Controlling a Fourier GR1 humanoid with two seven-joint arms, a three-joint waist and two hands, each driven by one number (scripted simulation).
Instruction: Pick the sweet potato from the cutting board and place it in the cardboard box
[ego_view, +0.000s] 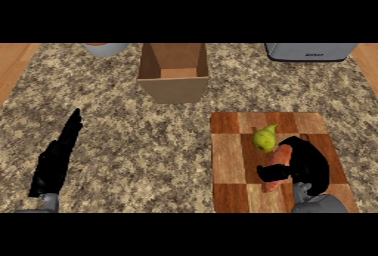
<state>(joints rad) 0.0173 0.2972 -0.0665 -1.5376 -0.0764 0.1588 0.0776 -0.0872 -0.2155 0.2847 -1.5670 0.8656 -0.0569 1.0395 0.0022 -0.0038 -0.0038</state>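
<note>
While the left hand rests open, the right hand curls round the sweet potato on the cutting board.

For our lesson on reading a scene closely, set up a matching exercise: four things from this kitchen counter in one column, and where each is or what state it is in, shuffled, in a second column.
Column one:
1. open brown cardboard box
2. yellow-green pear
3. orange sweet potato
4. black left hand

Column two:
A. on the cutting board, partly wrapped by the curled black right hand
B. open, fingers straight, at the view's left
C. on the counter, beyond the board
D. on the board, free, beside the sweet potato

Pairs: 1-C, 2-D, 3-A, 4-B
</note>
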